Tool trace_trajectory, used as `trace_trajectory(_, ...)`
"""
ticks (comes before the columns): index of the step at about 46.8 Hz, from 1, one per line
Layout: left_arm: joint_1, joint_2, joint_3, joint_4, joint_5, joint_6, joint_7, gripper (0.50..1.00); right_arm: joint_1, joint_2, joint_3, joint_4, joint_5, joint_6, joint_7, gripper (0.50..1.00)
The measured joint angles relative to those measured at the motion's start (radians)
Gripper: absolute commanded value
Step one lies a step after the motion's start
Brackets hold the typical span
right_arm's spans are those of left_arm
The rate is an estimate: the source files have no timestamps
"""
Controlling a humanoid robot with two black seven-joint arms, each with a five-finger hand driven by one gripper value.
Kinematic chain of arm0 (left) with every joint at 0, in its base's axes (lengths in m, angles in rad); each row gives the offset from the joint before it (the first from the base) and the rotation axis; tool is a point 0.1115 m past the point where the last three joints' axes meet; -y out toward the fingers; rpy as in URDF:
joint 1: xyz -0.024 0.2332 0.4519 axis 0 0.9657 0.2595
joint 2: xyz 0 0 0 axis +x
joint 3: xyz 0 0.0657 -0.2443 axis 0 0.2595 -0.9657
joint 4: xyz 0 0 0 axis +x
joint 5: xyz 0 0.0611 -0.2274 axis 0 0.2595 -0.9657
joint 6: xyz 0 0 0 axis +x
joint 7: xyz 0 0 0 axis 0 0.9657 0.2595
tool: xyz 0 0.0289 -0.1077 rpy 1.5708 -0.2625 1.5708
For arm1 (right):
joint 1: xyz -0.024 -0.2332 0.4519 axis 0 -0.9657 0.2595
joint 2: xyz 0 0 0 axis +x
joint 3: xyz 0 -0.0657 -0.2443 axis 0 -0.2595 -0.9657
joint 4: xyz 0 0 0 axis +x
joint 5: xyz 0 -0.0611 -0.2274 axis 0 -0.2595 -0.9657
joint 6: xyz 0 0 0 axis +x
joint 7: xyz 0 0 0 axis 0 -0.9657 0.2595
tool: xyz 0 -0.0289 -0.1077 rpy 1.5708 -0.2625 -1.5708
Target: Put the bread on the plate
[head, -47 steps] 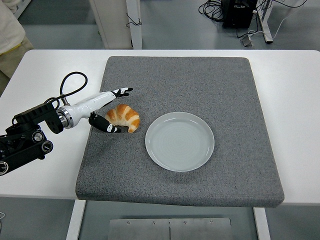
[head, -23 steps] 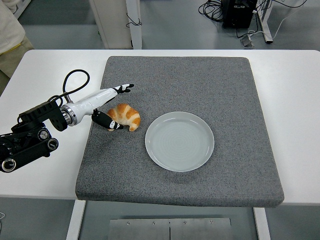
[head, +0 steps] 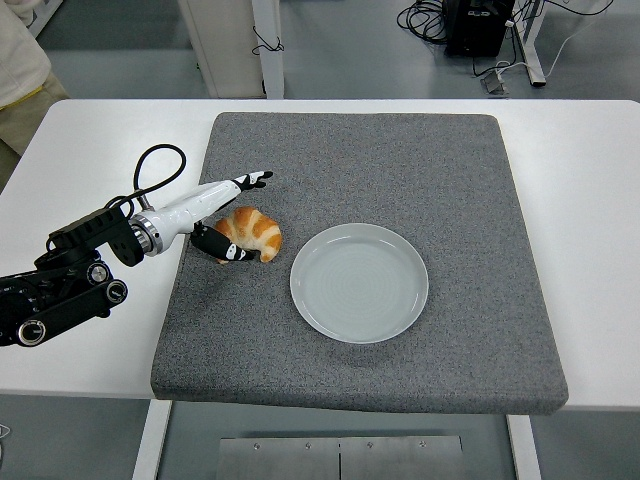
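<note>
A golden croissant [head: 254,233] lies on the grey mat [head: 400,165], just left of an empty pale plate [head: 359,283]. My left hand [head: 250,216] reaches in from the left and straddles the croissant's left end. Its white fingers [head: 240,183] stretch out above and behind the bread, and the black thumb [head: 226,251] rests on the mat at its near side. The hand is open, not clamped on the bread. The right arm is out of the picture.
The mat covers most of the white table [head: 80,150]. A black cable [head: 150,170] loops up from my left forearm. A person's sleeve and trousers [head: 20,70] show at the top left corner. Table legs and cables are on the floor behind.
My left arm has slid a little to the right and forward, bringing the thumb and fingers closer around the croissant. The croissant and plate have stayed in place.
</note>
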Motion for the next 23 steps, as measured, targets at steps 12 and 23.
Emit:
trace_trajectory(12, -0.008, -0.002, 0.0, -0.001, 0.001, 0.0, -0.029, 0.612, 0.0, 0.0, 0.0, 0.0, 0.0, 0.0, 0.0, 1.0)
trace_trajectory(23, -0.001, 0.001, 0.002, -0.002, 0.0, -0.001, -0.034, 0.58, 0.0, 0.0, 0.0, 0.0, 0.0, 0.0, 0.0, 1.0)
